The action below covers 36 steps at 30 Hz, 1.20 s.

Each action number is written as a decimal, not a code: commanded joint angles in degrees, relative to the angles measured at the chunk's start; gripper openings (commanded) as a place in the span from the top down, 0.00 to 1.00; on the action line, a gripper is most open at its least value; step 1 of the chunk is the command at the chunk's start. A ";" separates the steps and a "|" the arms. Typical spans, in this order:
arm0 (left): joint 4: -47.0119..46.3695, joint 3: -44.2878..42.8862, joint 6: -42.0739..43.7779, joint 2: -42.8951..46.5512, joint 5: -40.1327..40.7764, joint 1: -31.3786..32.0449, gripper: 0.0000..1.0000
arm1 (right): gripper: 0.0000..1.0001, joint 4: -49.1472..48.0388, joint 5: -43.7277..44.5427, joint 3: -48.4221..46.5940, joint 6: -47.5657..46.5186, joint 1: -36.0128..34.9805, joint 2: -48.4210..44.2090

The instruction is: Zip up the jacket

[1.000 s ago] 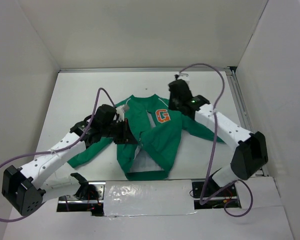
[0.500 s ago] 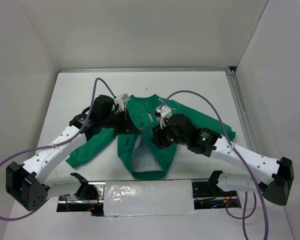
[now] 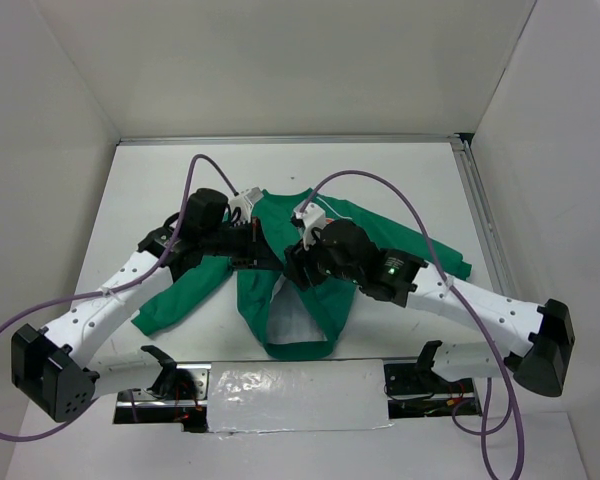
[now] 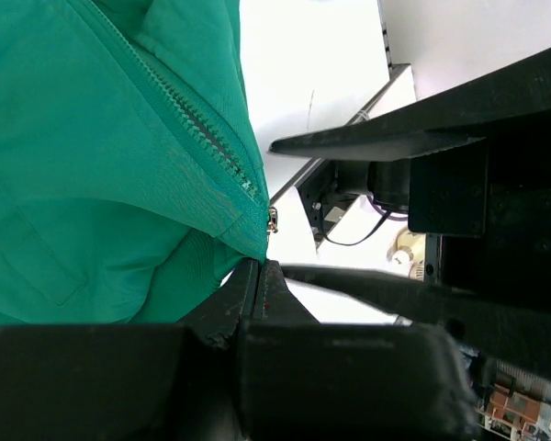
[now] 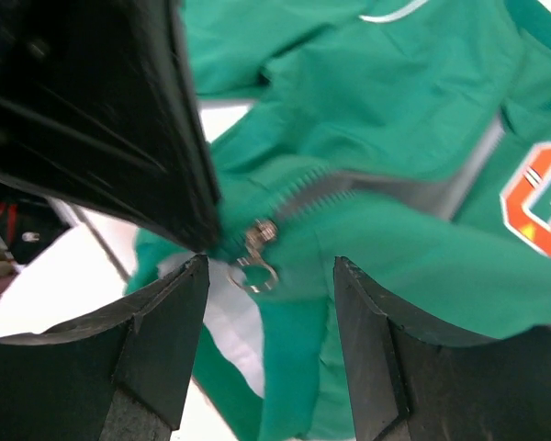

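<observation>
Green fabric of the jacket (image 3: pixel 325 290) lies spread on the white table (image 3: pixel 140 190), with the sleeves out to both sides. At the jacket's lower front the two panels stand apart, and the white lining (image 3: pixel 292 322) shows in the gap.

My left pincer (image 3: pixel 254 248) is at the edge of one front panel of the jacket. In the left wrist view, the two fingers are pressed together. The corner of the green panel sits between them, just under the lower end of the zipper teeth (image 4: pixel 197 124). So this pincer is closed and it holds the jacket.

My right pincer (image 5: pixel 271 266) hangs over the middle of the jacket, very near the left one. It is wide, with a clear gap between the fingers. The small metal zipper pull (image 5: pixel 255 250) lies in this gap, on the jacket's front opening. I cannot tell if a finger touches it. The orange G patch (image 5: pixel 537 202) shows on the jacket's chest, off to one side of this pincer.
</observation>
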State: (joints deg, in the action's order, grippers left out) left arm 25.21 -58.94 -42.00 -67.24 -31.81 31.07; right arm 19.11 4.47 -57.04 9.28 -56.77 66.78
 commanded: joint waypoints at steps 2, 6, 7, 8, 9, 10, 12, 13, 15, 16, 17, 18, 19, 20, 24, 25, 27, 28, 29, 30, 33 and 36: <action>-3.68 -1.71 0.51 1.77 -2.38 0.31 1.00 | 0.36 -4.44 -7.35 -4.05 -1.72 0.79 1.86; -3.76 -1.97 0.60 1.33 -2.55 0.31 1.00 | 0.36 -4.35 -9.47 -3.78 -1.28 1.49 1.94; -4.03 -1.97 0.78 1.41 -3.25 0.39 1.00 | 0.37 -4.09 -9.31 -3.78 -0.93 1.66 2.12; -4.29 -1.88 0.78 1.50 -3.69 0.48 1.00 | 0.38 -3.91 -10.78 -3.70 -1.10 2.36 2.38; -4.29 -1.88 0.86 1.85 -3.78 0.40 1.00 | 0.38 -3.91 -11.23 -3.52 -0.93 2.54 2.56; -4.38 -1.71 0.95 1.85 -3.70 0.40 1.00 | 0.40 -3.91 -11.85 -3.43 -0.93 2.81 2.74; -4.56 -1.62 1.13 2.29 -3.26 0.40 1.00 | 0.41 -4.43 -13.08 -3.00 -1.02 3.07 3.09; -4.56 -1.62 1.30 2.29 -3.34 0.40 1.00 | 0.41 -4.44 -13.43 -2.91 -1.10 3.33 3.44; -4.82 -1.71 1.65 2.56 -3.96 0.39 1.00 | 0.44 -5.05 -13.52 -2.73 -1.10 3.60 3.44; -5.00 -1.71 2.09 2.64 -4.31 0.40 1.00 | 0.48 -5.49 -13.52 -2.56 -1.02 3.77 3.27; -4.82 -1.71 2.10 2.47 -4.40 0.40 1.00 | 0.50 -6.01 -13.70 -2.12 -0.93 4.04 3.09; -4.56 -1.71 2.18 2.55 -4.05 0.31 1.00 | 0.51 -6.19 -14.05 -2.11 -1.28 4.13 3.00; -4.30 -1.79 2.36 2.38 -3.79 0.39 1.00 | 0.59 -6.19 -14.22 -2.20 -1.28 4.30 2.65; -4.12 -1.80 2.45 2.29 -3.43 0.31 1.00 | 0.64 -5.93 -14.40 -2.29 -1.28 4.48 2.56; -2.55 -1.79 3.06 1.85 -1.25 0.22 1.00 | 0.79 -4.01 -14.58 -2.47 -1.98 4.66 1.42; -2.01 -1.88 3.24 1.94 -0.45 0.13 1.00 | 0.80 -3.39 -14.40 -2.38 -2.33 4.65 1.33; -1.40 -1.36 3.94 2.29 0.78 0.04 1.00 | 0.78 -1.72 -14.31 -2.29 -3.47 5.00 0.63; -0.96 -0.66 4.12 2.64 1.66 0.04 1.00 | 0.77 -1.02 -14.92 -2.03 -3.91 5.18 0.45; -0.87 -0.30 4.64 2.90 1.75 0.04 1.00 | 0.77 -0.83 -15.54 -1.85 -4.09 5.27 0.19; -0.78 -0.13 5.08 3.08 1.93 0.04 1.00 | 0.75 -0.57 -17.20 -1.76 -5.14 5.70 -0.25; 0.36 1.10 5.70 4.05 2.72 -0.04 1.00 | 0.86 -1.18 -18.87 -1.24 -5.67 5.88 -0.86; -0.86 2.77 7.19 5.10 0.88 0.04 1.00 | 1.00 -1.89 -20.11 -1.06 -6.20 5.88 -0.87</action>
State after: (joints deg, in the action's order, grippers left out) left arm 25.74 -56.93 -37.50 -64.12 -29.74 31.16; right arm 18.57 -12.78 -57.95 4.89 -51.20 67.66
